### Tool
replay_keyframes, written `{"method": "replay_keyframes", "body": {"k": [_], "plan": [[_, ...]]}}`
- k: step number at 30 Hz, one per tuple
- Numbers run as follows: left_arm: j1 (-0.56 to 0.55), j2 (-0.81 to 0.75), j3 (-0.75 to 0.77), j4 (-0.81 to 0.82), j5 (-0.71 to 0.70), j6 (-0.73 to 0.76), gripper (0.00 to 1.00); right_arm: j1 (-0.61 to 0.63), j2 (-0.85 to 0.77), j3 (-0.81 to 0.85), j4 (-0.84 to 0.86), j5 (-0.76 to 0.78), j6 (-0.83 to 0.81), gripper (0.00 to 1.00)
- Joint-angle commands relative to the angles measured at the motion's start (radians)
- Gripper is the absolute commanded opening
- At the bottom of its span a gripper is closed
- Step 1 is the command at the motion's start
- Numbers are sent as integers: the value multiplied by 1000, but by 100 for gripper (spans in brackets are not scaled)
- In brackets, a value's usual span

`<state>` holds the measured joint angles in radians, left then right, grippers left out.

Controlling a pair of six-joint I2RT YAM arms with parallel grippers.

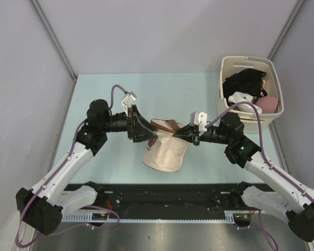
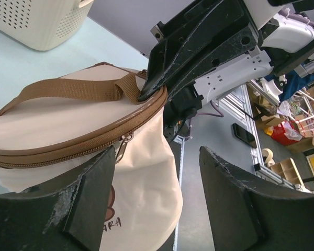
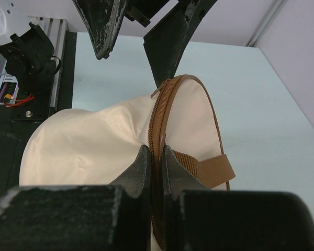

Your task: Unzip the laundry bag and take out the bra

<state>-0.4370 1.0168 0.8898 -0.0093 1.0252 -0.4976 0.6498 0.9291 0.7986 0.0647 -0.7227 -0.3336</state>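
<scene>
bag (image 1: 165,151): soft, light, collapses | right gripper (image 3: 156,157) pinching bag's rim trim | left gripper (image 2: 157,154) apart, beside zipper pull (image 2: 124,142), likely the best hold

table (image 1: 120,89): pale blue-green | bag (image 1: 165,151): near middle, toward front edge | basket (image 1: 246,58): far right corner, well apart from bag

Bright, even, diffuse light in all views; shadows faint and soft, no glare, close foreground slightly soft.
</scene>
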Motion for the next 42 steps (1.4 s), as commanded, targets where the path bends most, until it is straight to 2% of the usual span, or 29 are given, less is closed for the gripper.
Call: {"method": "replay_keyframes", "body": {"k": [1, 7, 10, 13, 14, 19, 20, 22, 24, 26, 27, 30, 31, 38, 42], "plan": [[-11, 6, 17, 19, 29, 14, 70, -7, -30, 7, 58, -1, 10, 0], [-12, 19, -6, 5, 12, 30, 71, -10, -30, 5, 58, 2, 10, 0], [-14, 20, -11, 48, 7, 18, 66, -10, -24, 7, 67, -1, 16, 0], [-14, 25, -6, 61, -1, 7, 57, -10, -21, 7, 78, -6, 21, 0], [-17, 28, -9, 63, -5, 4, 51, -9, -19, 7, 83, -6, 22, 0], [-37, 22, -6, 69, -57, 31, 40, -9, -21, 5, 101, -3, 27, 0], [-37, 23, -9, 69, -63, 34, 35, -9, -21, 7, 101, -4, 27, 0], [-39, 38, -5, 63, -65, 36, 34, -9, -19, 5, 101, -4, 27, 0], [-37, 54, 4, 48, -71, 45, 44, -10, -21, 7, 98, -6, 27, 0], [-39, 55, 6, 37, -86, 54, 45, -10, -24, 7, 93, -6, 27, 0], [-40, 54, 5, 35, -100, 54, 43, -9, -26, 7, 92, -9, 27, 0], [-40, 49, 4, 32, -138, 51, 22, -10, -24, 7, 90, -7, 27, 0], [-40, 54, 6, 31, -142, 45, 3, -13, -26, 5, 92, -7, 27, 0], [-13, 49, 66, -90, -238, 103, 0, -10, -33, 7, 66, -29, 19, 0], [84, 37, 61, -104, -228, 87, 0, -16, -73, 5, 21, -46, 10, 0]]}}
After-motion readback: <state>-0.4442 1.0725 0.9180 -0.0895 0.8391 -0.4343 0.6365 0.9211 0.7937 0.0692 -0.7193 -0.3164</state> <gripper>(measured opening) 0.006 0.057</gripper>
